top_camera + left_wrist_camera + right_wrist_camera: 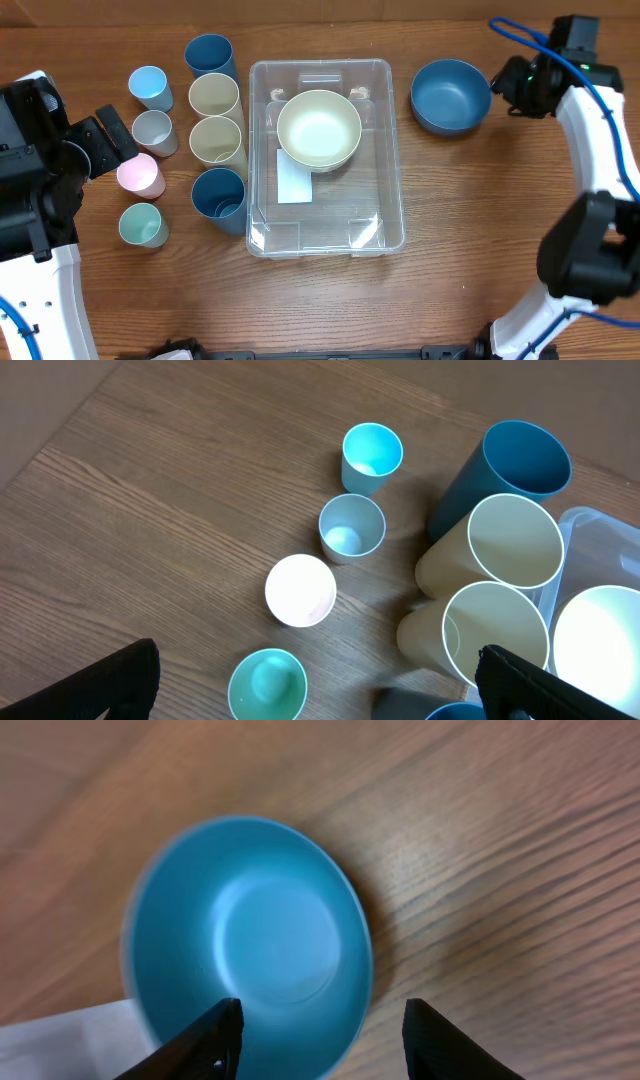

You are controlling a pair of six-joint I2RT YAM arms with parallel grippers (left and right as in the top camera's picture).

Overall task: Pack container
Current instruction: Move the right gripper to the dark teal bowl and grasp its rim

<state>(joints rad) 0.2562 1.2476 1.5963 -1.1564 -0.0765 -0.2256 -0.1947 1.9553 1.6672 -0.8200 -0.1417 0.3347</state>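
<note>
The container [396, 160] sits mid-table with a cream bowl [318, 129] inside, toward its far end. Just right of its far corner stands a blue bowl [450, 95] — the right gripper [322, 1038] hangs over that bowl's right rim, fingers spread, pinching nothing. The left gripper [320, 685] is spread wide above a pink cup [300, 590] left of the container — empty too

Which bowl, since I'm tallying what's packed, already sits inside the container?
The cream bowl: it sits inside the clear container, while the blue bowl stands outside it, to its right.
</note>
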